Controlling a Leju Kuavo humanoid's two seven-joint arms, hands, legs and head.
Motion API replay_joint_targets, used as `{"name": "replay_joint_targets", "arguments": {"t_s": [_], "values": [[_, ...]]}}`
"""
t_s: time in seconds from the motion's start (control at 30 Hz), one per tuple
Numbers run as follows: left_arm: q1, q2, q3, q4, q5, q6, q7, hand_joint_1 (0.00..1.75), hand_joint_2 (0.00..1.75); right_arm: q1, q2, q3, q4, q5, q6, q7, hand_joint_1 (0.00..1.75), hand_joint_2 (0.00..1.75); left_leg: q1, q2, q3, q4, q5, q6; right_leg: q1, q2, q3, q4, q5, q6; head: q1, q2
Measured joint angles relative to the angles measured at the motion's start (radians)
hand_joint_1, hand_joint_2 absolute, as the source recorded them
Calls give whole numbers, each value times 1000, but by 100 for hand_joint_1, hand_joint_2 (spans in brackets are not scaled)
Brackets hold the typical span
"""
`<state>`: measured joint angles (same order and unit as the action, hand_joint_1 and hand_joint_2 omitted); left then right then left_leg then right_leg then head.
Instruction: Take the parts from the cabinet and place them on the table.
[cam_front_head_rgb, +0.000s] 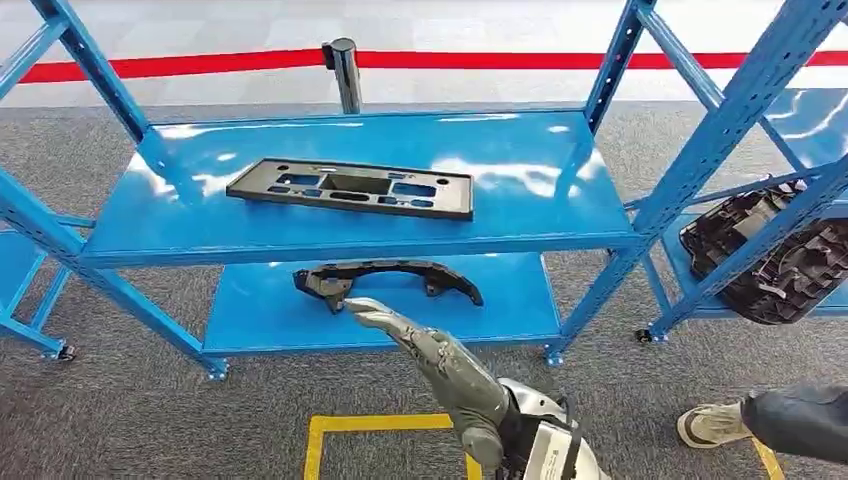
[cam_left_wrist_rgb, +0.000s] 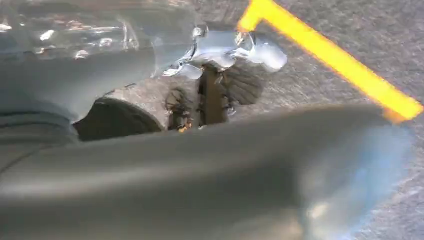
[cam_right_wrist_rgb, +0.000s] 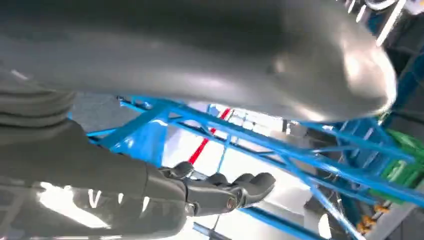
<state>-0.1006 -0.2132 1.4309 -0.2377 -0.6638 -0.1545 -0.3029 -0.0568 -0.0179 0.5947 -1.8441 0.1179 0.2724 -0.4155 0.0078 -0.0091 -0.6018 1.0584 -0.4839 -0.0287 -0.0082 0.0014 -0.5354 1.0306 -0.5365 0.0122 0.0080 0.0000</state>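
Nearby, a person's shoe (cam_front_head_rgb: 712, 424) rests beside the blue cabinet (cam_front_head_rgb: 380, 240).

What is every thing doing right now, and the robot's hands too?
Flat black panel: lying flat on the upper shelf, untouched.
Curved black part: lying on the lower shelf, not held.
Ribbed black part: tilted on the neighbouring rack.
Right hand: stretched toward the curved part, fingers extended, holding nothing.
Left hand: blurred, cannot tell.
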Motion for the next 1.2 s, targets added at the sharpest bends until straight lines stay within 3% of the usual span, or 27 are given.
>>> {"name": "replay_joint_targets", "arguments": {"t_s": [0.1,0.13,0.23,0.27,0.3,0.33,0.4,0.43,0.53,0.57,0.6,0.63,0.67,0.7,0.77,0.8,0.83,0.9,0.93,0.97,1.0,1.07,1.13,1.17,1.2], "values": [[1,0,2,0,2,1,-2,0,0,5,0,2,0,8,-14,7,0,0,4,0,8,-6,-4,20,-5,0,7,2,-9,14,0,0],[0,0,2,0,2,1,-3,0,0,5,1,2,0,14,-21,6,0,0,5,1,11,-7,-8,26,-3,0,-12,42,-28,15,0,0],[0,0,2,0,2,0,-3,0,0,15,0,2,0,19,-28,7,0,0,3,2,15,-7,-16,36,-3,0,-145,263,-108,14,0,0],[0,0,2,0,2,0,-3,0,0,19,0,2,0,21,-30,7,0,0,2,1,19,-7,-19,39,-3,0,-179,304,-106,14,0,0],[1,0,2,0,2,0,-3,0,0,22,0,2,0,21,-31,7,0,0,1,-1,25,-7,-24,39,-3,0,-184,291,-74,13,0,0],[1,0,2,0,2,0,-3,0,0,22,0,2,0,24,-32,7,0,0,0,-3,33,-7,-28,39,-2,0,-169,238,-27,12,0,0],[1,0,2,0,0,0,-3,0,0,22,1,2,-1,27,-34,7,0,0,0,-5,51,-7,-39,35,3,0,-105,68,78,0,0,0],[1,0,2,1,-2,0,-3,0,0,21,1,2,-2,32,-36,3,0,0,0,-5,54,-8,-44,31,9,-1,-85,31,75,-10,0,0],[0,0,2,1,-6,0,-1,0,0,21,1,2,-5,59,-53,-18,0,0,0,-3,58,-17,-49,15,16,2,-82,12,65,-12,0,0],[-2,-1,2,2,-6,0,-1,0,0,20,1,1,-6,63,-53,-10,0,0,-2,-2,62,-21,-51,10,14,3,-79,6,65,-16,0,0],[-3,0,2,2,-6,0,-1,0,0,20,2,2,-8,66,-53,-5,0,0,-1,-3,69,-16,-56,5,0,4,-65,-5,68,-17,0,0],[-3,0,2,1,-6,0,-2,0,0,19,2,1,-9,69,-51,-6,0,0,-4,0,62,8,-65,0,0,4,-56,-10,65,-21,-1,0],[-2,0,2,2,-6,0,-2,0,0,15,2,1,-9,70,-48,-6,0,0,-3,0,31,73,-98,-1,-1,2,-50,-9,61,-29,-2,0],[-1,0,2,2,-8,0,-1,0,0,15,0,1,-8,72,-42,-7,0,0,0,0,-11,153,-130,-3,-1,1,-46,-9,58,-29,-2,0],[1,1,2,2,-9,0,-1,0,0,15,-4,1,-8,73,-41,-9,0,0,5,0,-88,277,-160,-9,-2,2,-40,-9,50,-30,-3,0],[1,1,2,1,-9,0,-1,0,0,15,-5,1,-8,73,-40,-10,0,0,7,0,-98,278,-144,-11,-4,2,-35,-9,46,-28,-3,0],[1,1,2,1,-10,0,-1,0,0,15,-8,1,-8,73,-39,-13,0,0,10,0,-85,231,-102,-14,-6,4,-27,-9,40,-24,-3,0],[0,3,2,1,-10,0,-1,0,0,15,-11,1,-8,75,-39,-15,0,0,18,2,-18,61,-1,-21,-13,4,-7,-6,26,-11,-3,0],[1,3,2,1,-10,-1,-1,0,0,15,-13,1,-8,76,-39,-16,0,0,23,4,8,1,14,-28,-12,3,-5,-4,18,-2,-2,0],[1,0,2,4,-11,-2,1,0,0,13,-15,1,-8,78,-39,-16,0,0,19,-1,4,6,1,-31,-7,3,-6,-1,15,3,-3,0],[0,1,2,4,-11,-3,0,0,0,11,-16,2,-8,81,-39,-17,0,0,18,-2,2,3,1,-13,-4,5,-8,-1,12,9,-2,0],[2,1,2,5,-11,-3,0,0,0,11,-18,2,-8,81,-39,-21,0,0,12,-3,1,3,-4,-1,-8,5,-3,-10,13,12,-3,0],[2,1,2,5,-11,-3,-1,0,0,10,-21,2,-8,84,-40,-25,0,0,16,-3,5,0,-5,14,-13,4,2,-7,5,18,-2,0],[1,1,2,5,-11,-3,-2,0,0,9,-21,2,-8,84,-40,-27,0,0,16,-2,8,0,-7,19,-13,4,-9,17,-8,18,-2,0],[1,2,2,5,-11,-3,-2,0,0,9,-22,2,-8,84,-41,-27,0,0,15,0,10,0,-11,25,-11,4,-52,94,-46,19,-2,0]]}}
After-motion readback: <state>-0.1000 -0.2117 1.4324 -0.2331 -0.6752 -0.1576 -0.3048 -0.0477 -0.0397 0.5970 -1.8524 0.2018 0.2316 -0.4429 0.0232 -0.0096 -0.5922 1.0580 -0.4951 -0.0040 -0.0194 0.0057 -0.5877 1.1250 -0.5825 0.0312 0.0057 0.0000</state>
